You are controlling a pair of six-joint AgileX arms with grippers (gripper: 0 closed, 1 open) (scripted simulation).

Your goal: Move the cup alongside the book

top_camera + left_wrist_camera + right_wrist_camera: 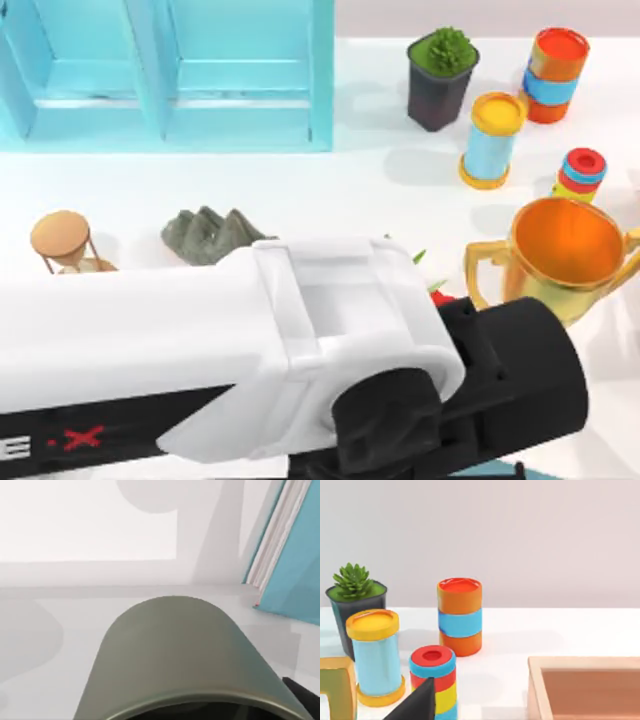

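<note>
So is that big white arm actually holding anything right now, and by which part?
It cannot be told. The left wrist view has a grey-green cup close beneath the camera, beside the book, but no fingers gripping it.

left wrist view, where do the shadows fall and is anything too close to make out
Left wrist view: soft grey shadows lie across the white table; the grey-green cup sits so close that its rim is cut off, beside the teal book. Top view: the left arm covers the lower table, and the plant pot casts a faint shadow.

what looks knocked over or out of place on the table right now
Nothing stands out. The plant pot, yellow-lidded can, orange can, striped can, gold trophy cup and hourglass all stand upright, with nothing spilled.
</note>
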